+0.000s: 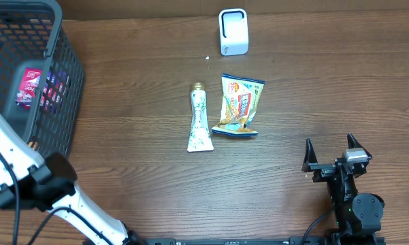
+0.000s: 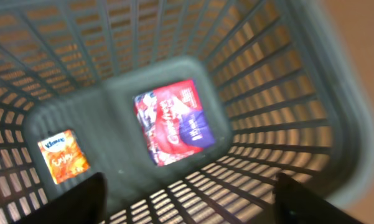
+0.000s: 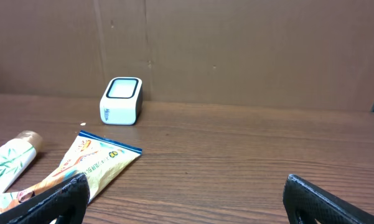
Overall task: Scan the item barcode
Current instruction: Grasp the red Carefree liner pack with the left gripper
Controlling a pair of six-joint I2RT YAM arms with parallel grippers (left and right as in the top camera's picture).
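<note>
My left gripper (image 2: 190,180) hangs open over the inside of the grey mesh basket (image 2: 280,93), with nothing between its fingers. Below it, on the basket floor, lie a red and purple packet (image 2: 174,121) and a small orange tissue pack (image 2: 62,155). The white barcode scanner (image 1: 233,31) stands at the back middle of the table. In front of it lie a white tube (image 1: 200,118) and a yellow snack bag (image 1: 239,106). My right gripper (image 1: 330,141) rests open and empty near the front right, pointing towards the scanner (image 3: 121,101).
The basket (image 1: 68,82) fills the table's far left corner, and the left arm (image 1: 17,153) reaches up into it from the front left. A brown cardboard wall (image 3: 236,50) closes off the back. Bare wood lies between the right gripper (image 3: 187,183) and the snack bag (image 3: 87,165).
</note>
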